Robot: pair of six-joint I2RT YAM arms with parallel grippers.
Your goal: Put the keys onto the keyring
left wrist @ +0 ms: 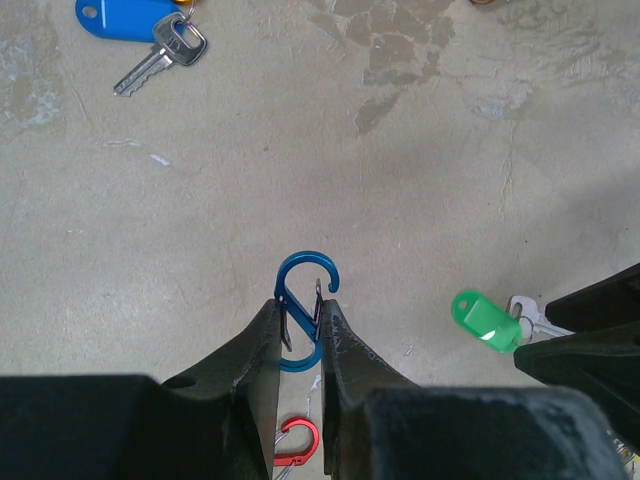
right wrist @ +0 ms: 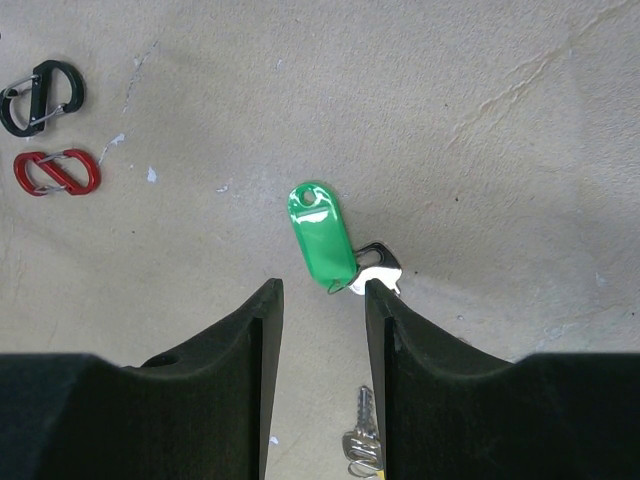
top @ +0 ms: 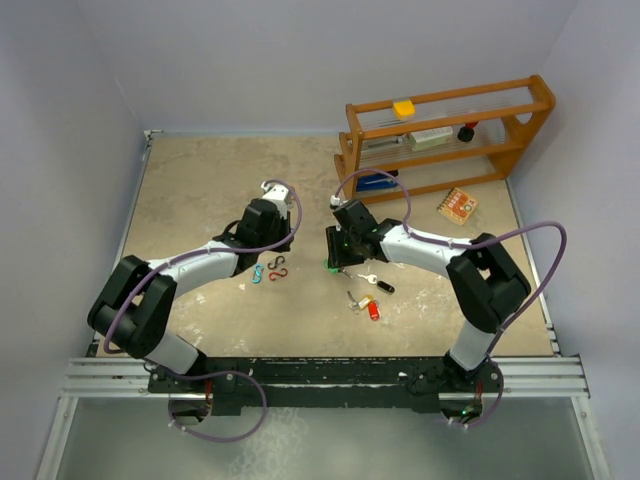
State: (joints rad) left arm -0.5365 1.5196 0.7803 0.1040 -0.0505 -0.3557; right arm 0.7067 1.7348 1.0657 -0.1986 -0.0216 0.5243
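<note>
- The left claw (left wrist: 302,318) is clamped on the blue S-shaped clip (left wrist: 300,285). Its upper loop sticks out past the fingertips (left wrist: 268,322), and we take this clip to be the keyring.
- The right claw (right wrist: 320,300) stands apart and holds nothing. It is low over the green-tagged key (right wrist: 320,238), with the tag's lower end just at the gap and the metal head touching or just beside the right finger.
- Closing now could pinch only the slippery tag, leaving the key dangling and swinging, which would make it hard to aim at the clip.
- That finger could also land on the metal head and skid the flat key across the counter (right wrist: 480,120) rather than lift it.
- The left fingers grip the clip near its gates, so they may hold a gate shut, or the clip may twist when the key is pushed in.
- In the left wrist view the two claws are near each other, so a hasty approach risks a collision.
- The blue-tagged key (left wrist: 128,18) and the red clip (right wrist: 57,172) and black clip (right wrist: 40,95) lie apart, untouched.
</note>
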